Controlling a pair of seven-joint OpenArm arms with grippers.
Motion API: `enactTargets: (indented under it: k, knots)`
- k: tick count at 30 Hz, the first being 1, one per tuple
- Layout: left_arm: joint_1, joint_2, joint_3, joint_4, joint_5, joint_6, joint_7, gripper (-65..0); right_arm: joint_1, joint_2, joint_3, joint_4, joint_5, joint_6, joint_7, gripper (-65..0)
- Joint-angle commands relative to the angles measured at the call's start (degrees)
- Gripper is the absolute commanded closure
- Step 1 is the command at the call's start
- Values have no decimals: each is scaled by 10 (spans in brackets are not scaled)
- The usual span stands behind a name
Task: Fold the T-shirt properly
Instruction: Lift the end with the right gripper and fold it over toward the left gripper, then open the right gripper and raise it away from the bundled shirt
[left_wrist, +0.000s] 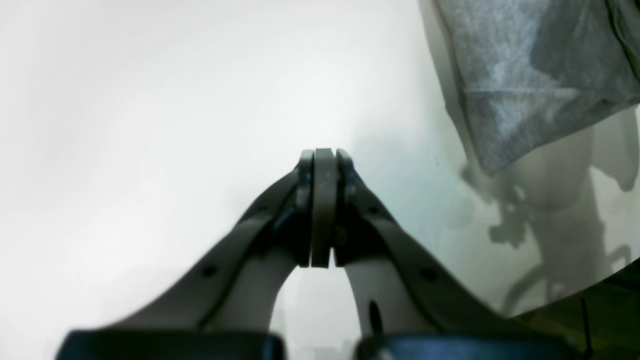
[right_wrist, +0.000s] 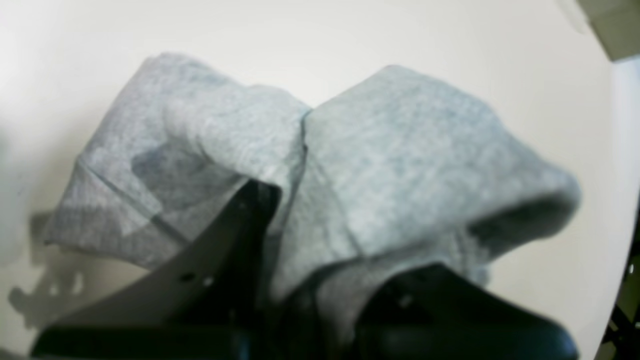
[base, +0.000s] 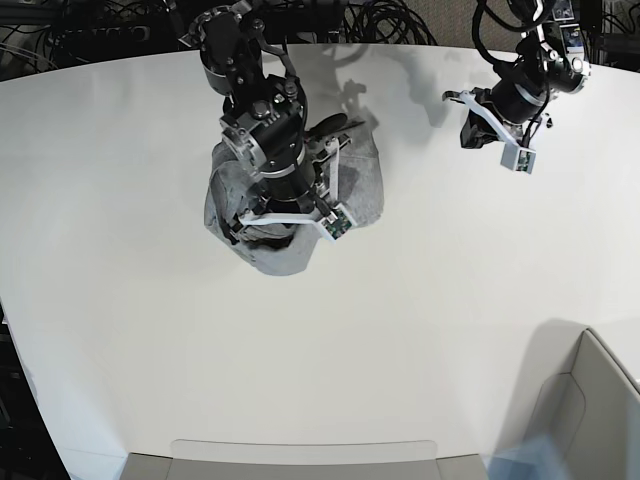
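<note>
White bench (base: 420, 330): right claw (right_wrist: 300, 280) is pinching the bunched T-shirt (base: 365, 185) at far left (fabric draping over it); left claw (left_wrist: 324, 165) is hovering pressed together, empty, far right.

We see the T-shirt (base: 360, 190) bunched on the desk (base: 420, 330) toward its far side, under our right gripper (right_wrist: 305, 280). Our left gripper (left_wrist: 324, 207) hangs well apart over bare desk. 2 bins sit at the near edge.
</note>
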Motion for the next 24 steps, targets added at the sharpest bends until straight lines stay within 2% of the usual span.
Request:
enactTargets:
  k: [1,7,10,11,15,17,19,24]
  knots:
    - [0,-5,-1,8,-8,-3,-7,0,13,-6,-1,-9,-4,-4,10,0]
    - [0,-5,-1,-6,-8,-3,-7,0,32,-15,-3,-51,0,-4,10,0]
    - [0,-4,0,-8,-8,-3,-7,0,33,-13,-30,-66,0,-1,10,0]
    - [0,-4,0,-8,-8,-3,-7,0,34,-13,-41,-73,0,-2,10,-22]
    - [-1,-5,0,-8,-8,-3,-7,0,32,-16,-56,-84,3,-1,11,-218]
    - [-1,-5,1,-8,-8,-3,-7,0,34,-14,-75,-83,31,0,11,-293]
    - [-2,-5,3,-8,-8,-3,-7,0,37,-15,-80,-83,61,0,11,-328]
    - [-1,-3,4,-8,-8,-3,-7,0,55,-17,-83,-83,141,1,12,-331]
